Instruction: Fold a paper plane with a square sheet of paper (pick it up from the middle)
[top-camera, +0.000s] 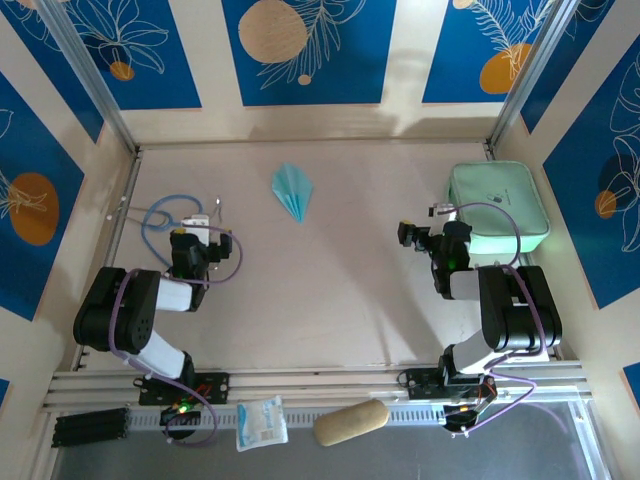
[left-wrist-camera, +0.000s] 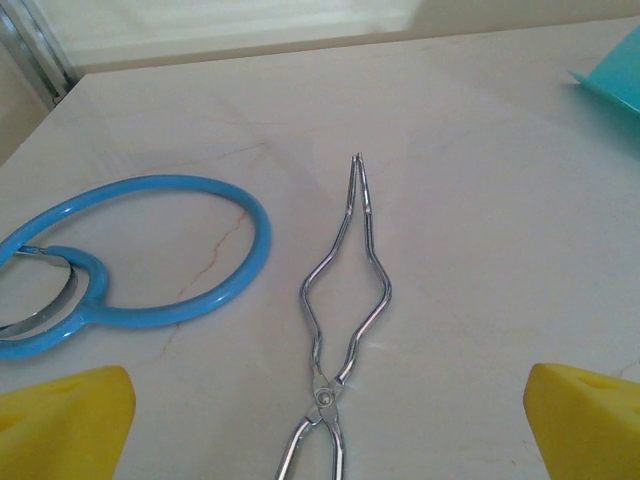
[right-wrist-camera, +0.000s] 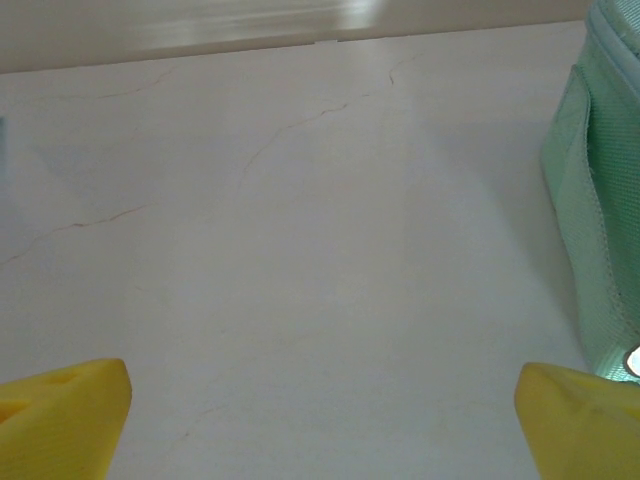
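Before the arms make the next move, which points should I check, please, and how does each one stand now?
1. Paper plane folded into a pointed dart, lying at the far middle of the table: ok.
2. Left gripper open and empty: ok.
3. Right gripper open and empty: ok.
4. Path ahead of the left gripper: not ok. The metal forceps lie straight in front, between its fingers, with the blue stethoscope beside them.
5. Right gripper apart from the mint-green case on its right: ok.
6. Plane's folds even and tight: cannot tell.

Blue floral walls, pale marbled table
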